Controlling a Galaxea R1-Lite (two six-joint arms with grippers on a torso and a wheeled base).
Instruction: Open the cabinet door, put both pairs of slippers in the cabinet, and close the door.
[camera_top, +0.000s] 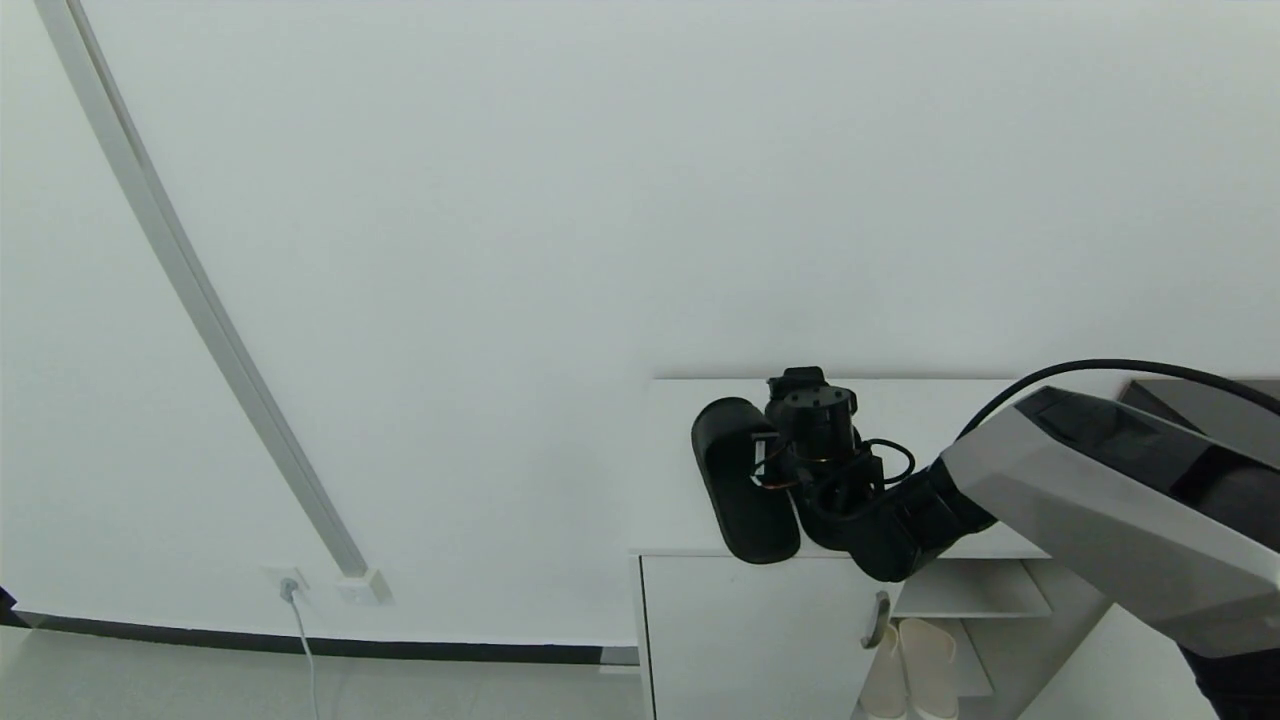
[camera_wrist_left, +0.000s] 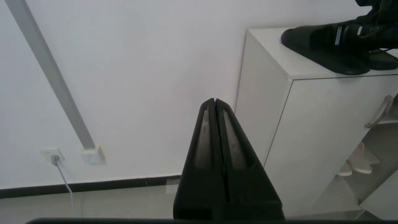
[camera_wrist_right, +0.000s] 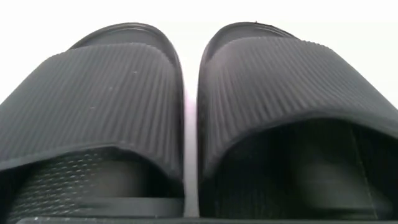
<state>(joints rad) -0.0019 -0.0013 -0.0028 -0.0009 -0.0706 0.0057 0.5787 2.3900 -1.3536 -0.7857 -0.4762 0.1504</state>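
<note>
White rectangular cabinet (camera_top: 750, 640): the compartment on its right stands open with its shelves exposed; the panel on its left is shut. The pair of black ribbed rubber slide slippers (camera_top: 745, 490) lies on the cabinet top, directly at the right gripper (camera_top: 790, 440). The pair of white slippers (camera_top: 910, 668) sits on a low shelf inside, well below the right jaws. A grey handle (camera_top: 877, 618) lies between the two pairs, under the right jaws.

Step in hand (judged): take the black pair off the top and move it into the open compartment.
1. Grip where the two inner edges meet, so that both slippers lift as one.
2. Raise clear of the top before drawing back; a dragged sole may tip a slipper over the front edge.
3. Descend in front of the shelves, clear of the handle and the white pair.

The right jaws are half open and closing, not yet shut on the pair. The left gripper (camera_wrist_left: 214, 109) hangs well apart from the cabinet, its jaws pressed fully together and empty.

View differences: the head view places both pairs, but the wrist covers one black slipper. The right wrist view shows both black slippers just beside each other, a narrow gap between them. The left wrist view shows the left jaws and the cabinet side.
</note>
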